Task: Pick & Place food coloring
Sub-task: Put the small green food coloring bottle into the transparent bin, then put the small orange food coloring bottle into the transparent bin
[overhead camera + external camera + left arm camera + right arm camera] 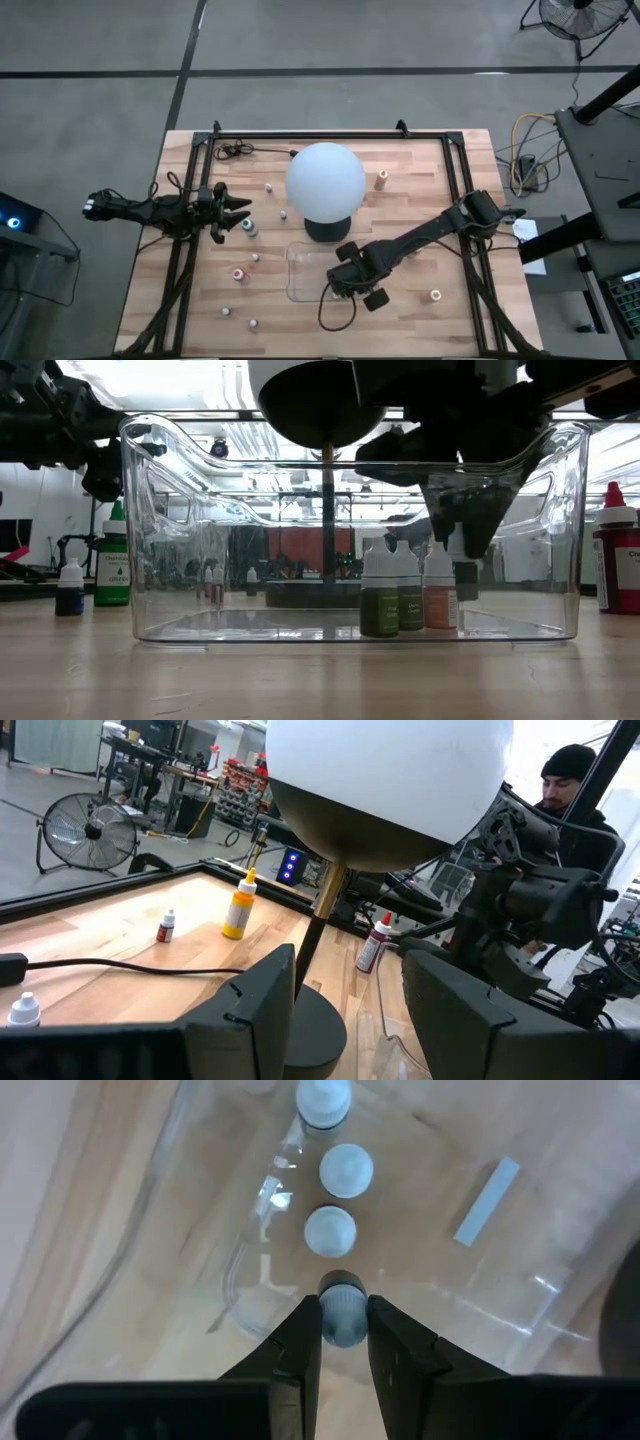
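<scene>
- Clenched on a tiny white-capped food coloring bottle (342,1316), right gripper (343,1342) lowers it inside the clear rectangular plastic tray (150,540), extending the row of bottles ahead.
- Left gripper (232,213) waits released, well apart.

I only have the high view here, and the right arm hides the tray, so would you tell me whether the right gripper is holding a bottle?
Observer: Yes. In the right wrist view the right gripper is shut on a white-capped bottle, inside the clear tray.
Operator: Thank you. Are other bottles already in the tray?
Observer: Three stand in a row on its floor, beside the held one.
Operator: And is the left gripper carrying anything?
Observer: No. The left gripper is open and empty, facing the lamp's stem.
</scene>
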Robot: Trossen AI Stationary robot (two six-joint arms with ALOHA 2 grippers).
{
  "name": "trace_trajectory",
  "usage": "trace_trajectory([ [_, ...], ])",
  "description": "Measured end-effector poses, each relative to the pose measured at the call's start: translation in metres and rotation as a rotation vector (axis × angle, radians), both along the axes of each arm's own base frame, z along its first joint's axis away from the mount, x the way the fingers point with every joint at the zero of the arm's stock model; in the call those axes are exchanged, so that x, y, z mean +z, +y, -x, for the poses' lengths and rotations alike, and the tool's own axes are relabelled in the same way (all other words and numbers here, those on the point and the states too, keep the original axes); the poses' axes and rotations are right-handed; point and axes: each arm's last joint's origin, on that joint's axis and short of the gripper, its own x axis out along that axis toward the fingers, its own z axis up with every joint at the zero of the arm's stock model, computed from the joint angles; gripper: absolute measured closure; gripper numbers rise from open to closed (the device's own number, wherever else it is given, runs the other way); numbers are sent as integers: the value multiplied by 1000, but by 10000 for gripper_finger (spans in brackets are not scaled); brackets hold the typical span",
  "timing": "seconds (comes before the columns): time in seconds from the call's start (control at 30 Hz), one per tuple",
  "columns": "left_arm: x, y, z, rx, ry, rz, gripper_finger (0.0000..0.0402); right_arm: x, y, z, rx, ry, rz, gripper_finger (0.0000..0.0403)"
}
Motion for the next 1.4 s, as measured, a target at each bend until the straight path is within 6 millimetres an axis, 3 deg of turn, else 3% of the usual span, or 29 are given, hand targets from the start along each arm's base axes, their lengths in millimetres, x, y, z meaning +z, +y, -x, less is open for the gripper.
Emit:
trace_trajectory([
  [0.43, 0, 0, 0, 0, 0, 0, 241, 0, -7, -3, 19, 0, 1, 339],
  [0.83, 0, 0, 0, 0, 0, 0, 241, 2, -9, -5, 30, -3, -15, 292],
  [1.23, 0, 0, 0, 0, 0, 0, 241, 2, -9, -5, 5, 1, -18, 276],
  [1.4, 0, 0, 0, 0, 0, 0, 241, 12, -9, -8, -5, -7, -6, 268],
])
